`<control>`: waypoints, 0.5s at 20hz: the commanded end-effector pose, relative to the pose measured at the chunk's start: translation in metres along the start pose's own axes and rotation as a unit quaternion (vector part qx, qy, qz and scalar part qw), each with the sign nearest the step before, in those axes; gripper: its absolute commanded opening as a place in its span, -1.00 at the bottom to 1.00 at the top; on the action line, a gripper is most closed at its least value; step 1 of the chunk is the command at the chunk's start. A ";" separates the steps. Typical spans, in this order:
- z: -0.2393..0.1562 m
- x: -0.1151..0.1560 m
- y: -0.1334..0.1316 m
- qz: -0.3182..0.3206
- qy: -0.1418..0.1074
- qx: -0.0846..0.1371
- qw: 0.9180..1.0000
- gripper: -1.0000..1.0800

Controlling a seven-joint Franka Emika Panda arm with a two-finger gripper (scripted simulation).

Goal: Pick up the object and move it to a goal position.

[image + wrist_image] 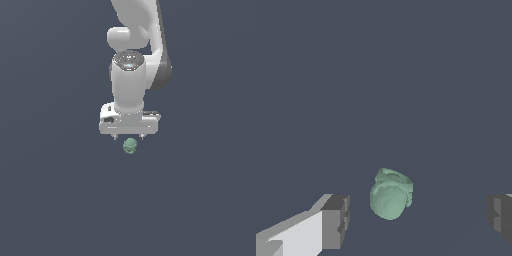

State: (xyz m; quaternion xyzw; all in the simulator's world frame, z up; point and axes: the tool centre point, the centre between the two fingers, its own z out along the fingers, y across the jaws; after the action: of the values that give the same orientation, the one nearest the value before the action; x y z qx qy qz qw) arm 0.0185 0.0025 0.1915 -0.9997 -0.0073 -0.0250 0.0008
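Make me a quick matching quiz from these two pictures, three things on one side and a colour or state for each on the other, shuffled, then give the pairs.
Things:
1. lumpy ball
2. gripper
3. gripper fingertips

Colour or state:
A. dark grey
B. open, with a gap on each side of the ball
C. pale green

Pairs: 1-C, 2-B, 3-A

The object [130, 146] is pale green with a mottled, bumpy surface that shades darker in its creases. The hand [128, 136] is white with dark grey fingertips [336, 221], and the arm [131, 75] above it is white with a dark grey joint band. The ground is a flat, even slate blue-grey.
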 end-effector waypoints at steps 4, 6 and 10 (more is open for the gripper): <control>-0.001 0.001 0.005 0.001 0.001 -0.002 1.000 0.92; -0.004 0.002 0.015 0.003 0.004 -0.006 1.000 0.92; -0.010 0.005 0.031 0.002 0.009 -0.012 1.000 0.92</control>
State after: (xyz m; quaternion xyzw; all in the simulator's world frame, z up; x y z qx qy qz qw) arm 0.0227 -0.0237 0.1996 -0.9994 -0.0043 -0.0321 -0.0094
